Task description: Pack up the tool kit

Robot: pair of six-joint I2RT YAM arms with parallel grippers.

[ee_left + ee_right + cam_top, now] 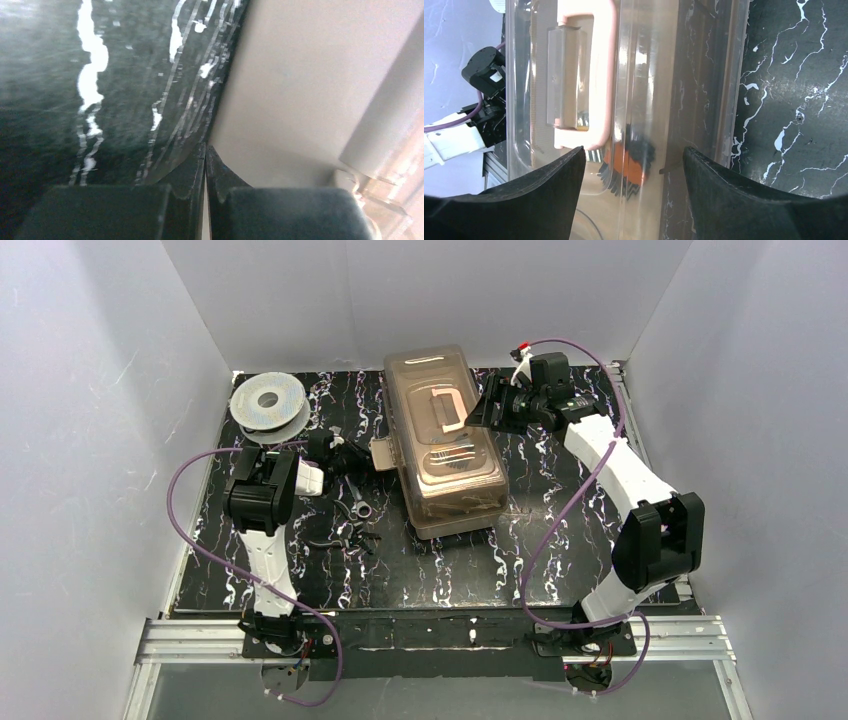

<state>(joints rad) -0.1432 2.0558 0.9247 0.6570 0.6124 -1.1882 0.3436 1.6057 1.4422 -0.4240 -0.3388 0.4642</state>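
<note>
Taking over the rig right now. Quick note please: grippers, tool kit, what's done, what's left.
Left gripper: fingers shut, nothing between them, low over the mat beside the tool kit, near its latch.
Right gripper: open, holding nothing, over the lid by the pink handle.
Done: lid looks down; some tools show through it.
Left: loose hand tools lie on the mat left of the box; the latch sticks out, seemingly unfastened.

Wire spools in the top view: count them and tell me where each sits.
1. The grey wire spool sits at the far left corner of the black mat, left of the tool kit. Others could hide inside that box.
</note>
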